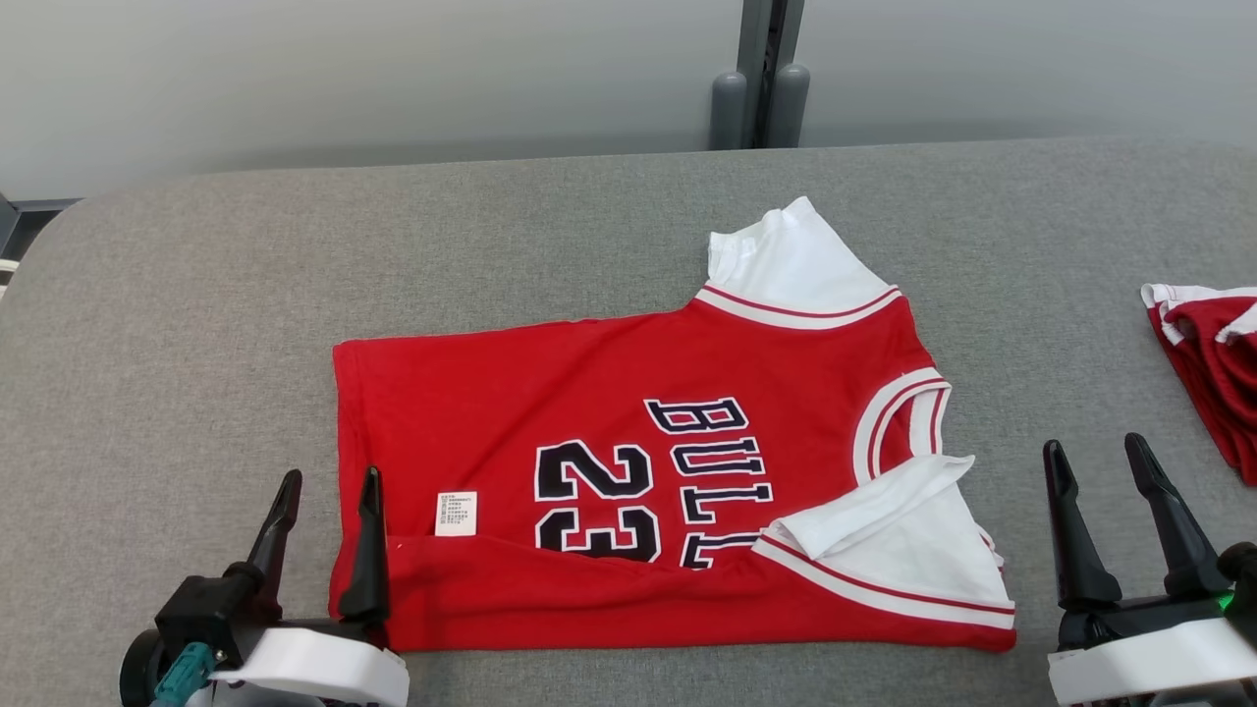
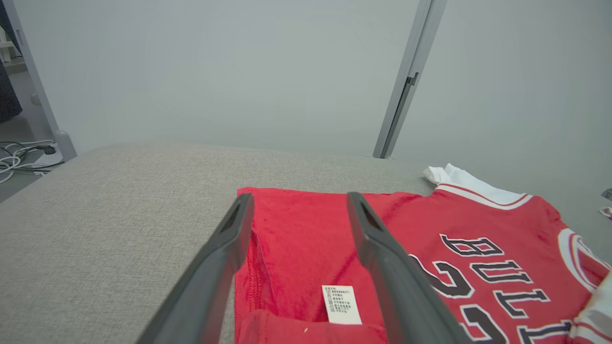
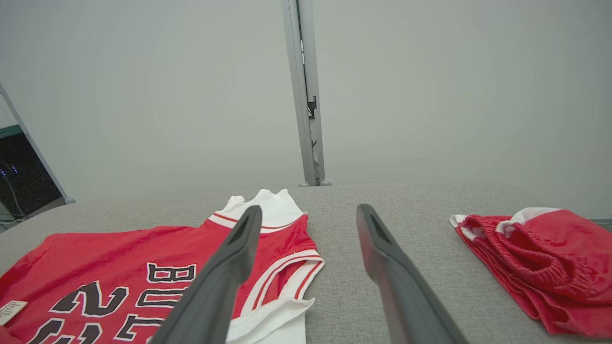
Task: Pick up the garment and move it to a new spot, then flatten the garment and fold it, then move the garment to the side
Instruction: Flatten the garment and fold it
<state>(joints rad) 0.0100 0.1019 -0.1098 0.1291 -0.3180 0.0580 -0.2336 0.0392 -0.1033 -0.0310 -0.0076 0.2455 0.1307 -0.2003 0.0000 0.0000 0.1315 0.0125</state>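
A: Where is the shirt (image 1: 589,393) lying?
B: In the middle of the table (image 1: 196,344), near edge folded over. We are holding our left gripper (image 1: 332,474) and right gripper (image 1: 1093,444) empty, fingers apart. We are judging that more folding and moving aside remain.

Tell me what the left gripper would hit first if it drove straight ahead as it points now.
Likely the red jersey: the open left gripper sits over its hem end, one finger above the cloth. Height is unclear; if it clears the cloth, bare grey table follows, then the wall.
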